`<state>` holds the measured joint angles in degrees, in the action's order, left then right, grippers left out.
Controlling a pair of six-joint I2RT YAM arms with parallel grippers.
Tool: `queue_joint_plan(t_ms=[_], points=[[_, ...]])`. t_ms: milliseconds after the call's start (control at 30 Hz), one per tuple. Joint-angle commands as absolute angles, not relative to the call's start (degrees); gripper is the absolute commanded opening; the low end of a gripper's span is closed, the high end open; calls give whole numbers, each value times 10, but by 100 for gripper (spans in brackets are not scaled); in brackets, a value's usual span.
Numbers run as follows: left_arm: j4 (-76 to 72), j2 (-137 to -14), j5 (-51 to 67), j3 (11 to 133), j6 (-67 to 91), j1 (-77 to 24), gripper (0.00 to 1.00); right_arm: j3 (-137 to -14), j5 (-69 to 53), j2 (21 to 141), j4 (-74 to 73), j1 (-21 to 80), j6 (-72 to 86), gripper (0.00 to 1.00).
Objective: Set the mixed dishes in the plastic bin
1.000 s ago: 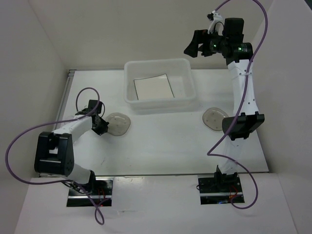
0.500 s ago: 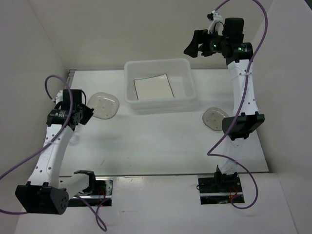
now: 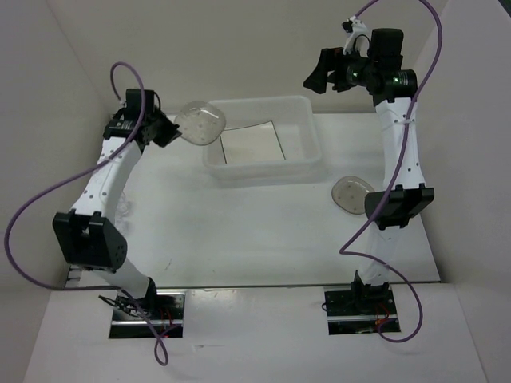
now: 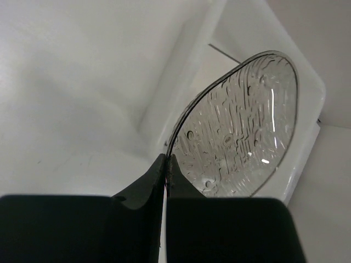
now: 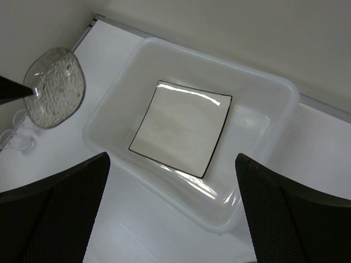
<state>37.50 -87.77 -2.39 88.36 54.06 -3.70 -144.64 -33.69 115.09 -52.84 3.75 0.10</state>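
- Left gripper is seen clamped on the thin edge of a speckled dish, which is held tilted in the air; in the wrist view the fingers are pressed together on its rim.
- Since half a second ago the speckled dish has been carried from well out at 9 o'clock of the plastic bin to the bin's 10 o'clock corner, where it overlaps the rim. A second ago it lay on the table at about 8 o'clock of the bin.
- The delivery is therefore judged nearly done: a little more travel inward and a release would be called for.
- The square plate is already lying flat inside the bin, unmoved.
- A second speckled dish is left on the table at 4 o'clock of the bin, unmoved.
- The right gripper is held high at 1 o'clock of the bin, jaws wide apart and empty, as before.
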Motion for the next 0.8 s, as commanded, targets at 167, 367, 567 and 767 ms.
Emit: queue_joint_plan(t_ms=[167,367,567,767], points=[[330,-1111,50,1120,494,-108,0,-1417,-329,1081,-535,24,-23,100],[420,-1325,50,1367,476,-168,0,-1449,-311,1095,-530,24,-23,100],[576,-1554,64,1758,488,-187,0,-1442,-291,1080,-530,24,-38,100],[593,-1608,77,1771,496,-174,0,-1340,-273,1019,-535,24,-73,100]])
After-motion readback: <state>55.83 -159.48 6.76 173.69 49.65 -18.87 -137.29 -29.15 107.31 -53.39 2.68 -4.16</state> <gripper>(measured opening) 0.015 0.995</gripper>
